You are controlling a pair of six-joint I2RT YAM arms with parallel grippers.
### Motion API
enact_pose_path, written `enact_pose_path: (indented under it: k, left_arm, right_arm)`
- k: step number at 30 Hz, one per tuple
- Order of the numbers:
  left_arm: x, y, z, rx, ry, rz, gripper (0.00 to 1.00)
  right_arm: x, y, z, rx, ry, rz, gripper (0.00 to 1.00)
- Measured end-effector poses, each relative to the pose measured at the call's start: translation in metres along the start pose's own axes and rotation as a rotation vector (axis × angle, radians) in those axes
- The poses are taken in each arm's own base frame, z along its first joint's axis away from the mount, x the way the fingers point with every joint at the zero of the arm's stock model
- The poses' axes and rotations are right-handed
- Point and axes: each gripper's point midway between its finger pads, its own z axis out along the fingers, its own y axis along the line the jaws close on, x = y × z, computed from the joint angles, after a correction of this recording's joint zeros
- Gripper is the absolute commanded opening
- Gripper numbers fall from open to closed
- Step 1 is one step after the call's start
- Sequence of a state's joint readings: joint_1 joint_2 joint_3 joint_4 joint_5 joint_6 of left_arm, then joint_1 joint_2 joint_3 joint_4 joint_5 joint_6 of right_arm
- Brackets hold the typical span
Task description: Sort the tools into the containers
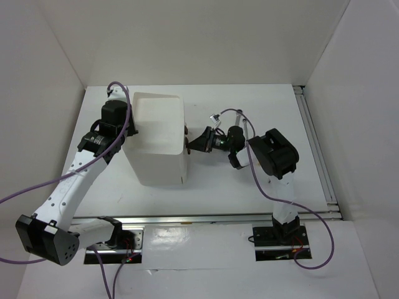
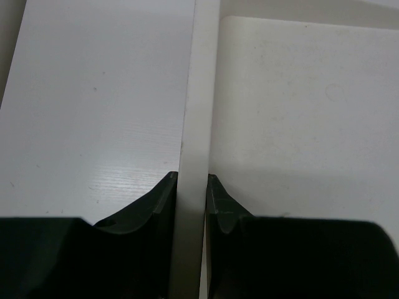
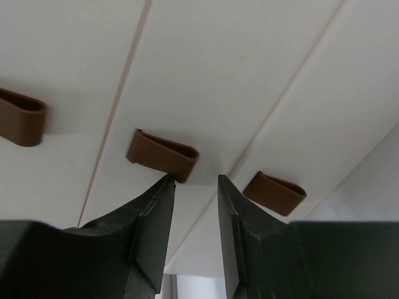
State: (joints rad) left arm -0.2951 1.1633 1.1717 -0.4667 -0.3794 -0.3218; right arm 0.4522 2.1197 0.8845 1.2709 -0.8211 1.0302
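Note:
The tall white box stands on the left half of the table with its top bin open. My left gripper is at its left rim, and in the left wrist view it is shut on the thin white wall of the box. My right gripper faces the drawer side. In the right wrist view it is open and empty, its left fingertip just under the middle brown handle. Two more handles flank it. All drawers look closed. A thin silvery item lies behind the right arm; I cannot tell which tool it is.
White walls enclose the table on the left, back and right. A metal rail runs along the table's right edge. Purple cables loop from both arms, one near the right wrist.

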Motion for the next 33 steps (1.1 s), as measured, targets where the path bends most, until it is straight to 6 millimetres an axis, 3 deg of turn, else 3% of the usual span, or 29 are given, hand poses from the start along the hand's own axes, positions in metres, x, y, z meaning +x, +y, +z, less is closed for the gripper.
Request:
enact_pose_path:
  k: [4, 8, 17, 24, 33]
  left_arm:
    - [0.000, 0.000, 0.000, 0.000, 0.000, 0.000, 0.14]
    - [0.001, 0.000, 0.001, 0.000, 0.002, 0.001, 0.14]
    - [0.000, 0.000, 0.001, 0.000, 0.001, 0.001, 0.14]
    - [0.000, 0.000, 0.001, 0.000, 0.001, 0.002, 0.14]
    - [0.000, 0.000, 0.001, 0.000, 0.002, 0.002, 0.14]
  right_arm:
    - [0.008, -0.010, -0.001, 0.013, 0.016, 0.065, 0.37]
    - [0.013, -0.017, -0.003, 0.027, 0.023, 0.130, 0.49]
    - [0.006, -0.016, -0.010, 0.021, 0.021, 0.177, 0.51]
    - [-0.012, -0.002, -0.016, -0.002, -0.001, 0.154, 0.51]
    - [-0.017, 0.004, -0.015, -0.011, -0.006, 0.176, 0.51]
